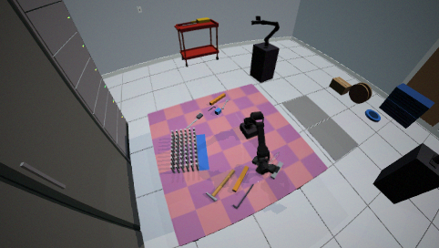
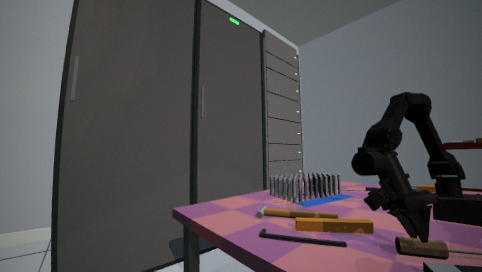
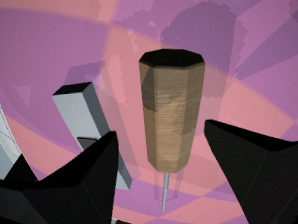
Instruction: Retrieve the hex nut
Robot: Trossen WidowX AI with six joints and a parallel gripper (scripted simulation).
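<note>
A tool with a faceted wooden handle (image 2: 422,247) (image 3: 172,117) and thin metal shaft lies on the checkered table. My gripper (image 2: 421,239) (image 3: 162,132) is open and low over it, its fingertips on either side of the handle in the wrist view, with gaps showing. The standing spacers (image 1: 184,150) (image 2: 305,186) form a dense upright field, with the blue taped strip (image 1: 203,155) (image 2: 325,201) in front. The nut cannot be made out. A hammer (image 1: 224,183) (image 2: 300,214) and a black hooked rod (image 1: 245,196) (image 2: 305,239) lie apart from the field.
An orange bar (image 1: 240,179) (image 2: 334,225) lies between hammer and rod. A grey block (image 3: 82,112) lies beside the wooden handle, close to the left finger in the wrist view. Across the table are another orange bar (image 1: 218,98), a blue block (image 1: 218,111) and a dark-headed tool (image 1: 199,116).
</note>
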